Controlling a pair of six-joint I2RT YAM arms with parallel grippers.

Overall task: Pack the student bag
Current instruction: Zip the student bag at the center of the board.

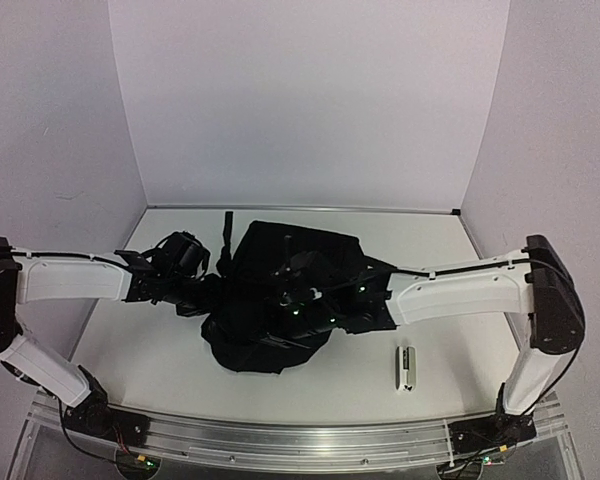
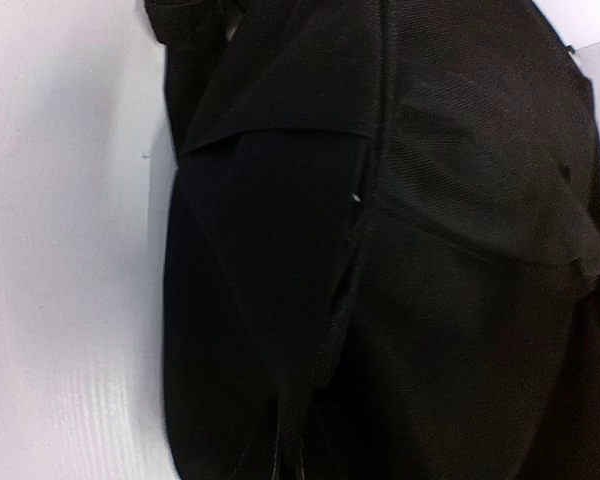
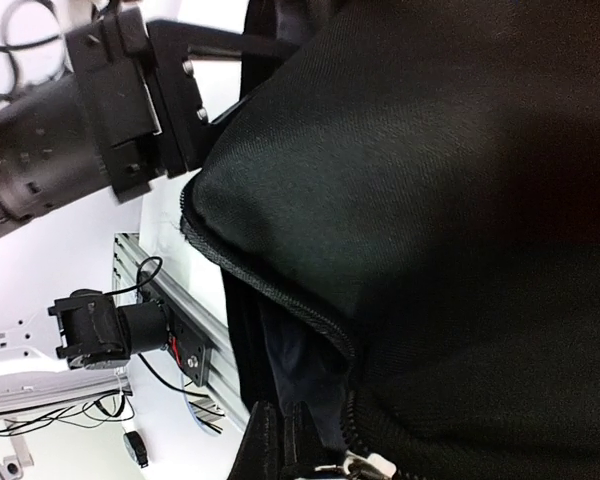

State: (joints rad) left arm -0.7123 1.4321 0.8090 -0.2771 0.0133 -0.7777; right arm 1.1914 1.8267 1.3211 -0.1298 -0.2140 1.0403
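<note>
Student bag (image 1: 280, 300) slumps between the two grippers, left gripper (image 1: 205, 288) against its side, right gripper (image 1: 295, 295) pressed on top; whether either is clenched I cannot tell. Loose fabric may sag shut along the zipper (image 3: 270, 290) beside the right gripper, blocking packing.

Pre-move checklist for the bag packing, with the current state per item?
1. The student bag lies on the table between both arms: ok.
2. The zipper opening is parted, dark inside showing: ok.
3. The left gripper has a hold on fabric: cannot tell, fingertips hidden.
4. The right gripper has a hold: cannot tell, black on black.
5. The small white item is packed: not ok, it lies on the table right of the bag.
</note>
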